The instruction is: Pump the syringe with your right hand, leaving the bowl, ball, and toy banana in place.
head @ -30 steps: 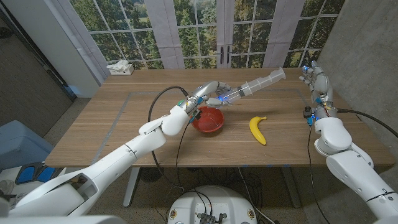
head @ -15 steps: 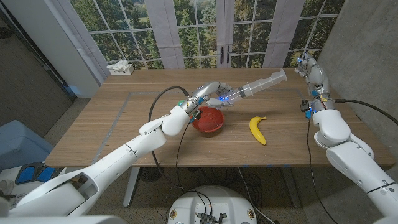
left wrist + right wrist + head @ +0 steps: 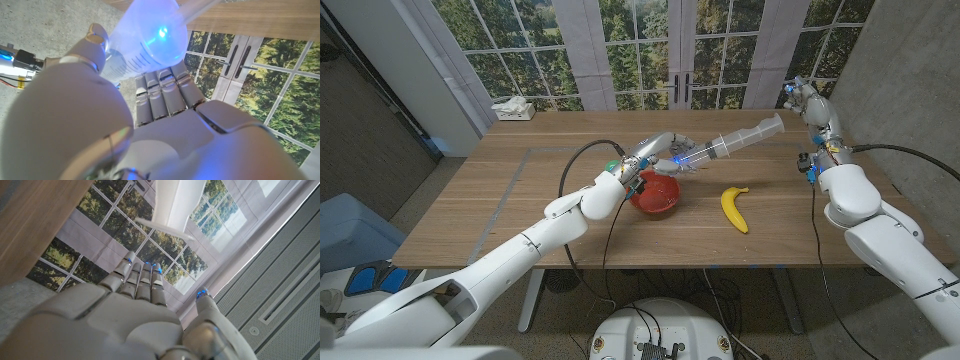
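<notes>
1. The ball [image 3: 612,165] is showing only as a small green sliver behind the left wrist in the head view, so its shape is hard to make out.
2. The syringe's [image 3: 730,143] nozzle end is lying hidden inside the left hand [image 3: 658,152], and in the left wrist view its barrel [image 3: 145,45] is appearing blurred and lit blue, close to the lens.
3. In the right wrist view, the syringe's plunger end [image 3: 175,207] is being cut off at the picture's edge, a pale flange near the fingertips [image 3: 142,272].
4. The syringe is slanting with its long axis running from the left hand up and toward the robot's right, plunger end pointing at the right hand [image 3: 805,100].
5. It is looking like a large clear plastic barrel with printed markings and a whitish plunger with a flat flange.
6. It is hanging in the air above the wooden table [image 3: 470,200], over the far side beyond the red bowl [image 3: 654,194].
7. The left hand is gripping the syringe's barrel, fingers wrapped around it.
8. The right hand is holding nothing, fingers straight and apart, just beside the plunger end; I cannot tell whether it is touching.
9. The toy banana [image 3: 734,208] is lying on the table, right of the bowl.
</notes>
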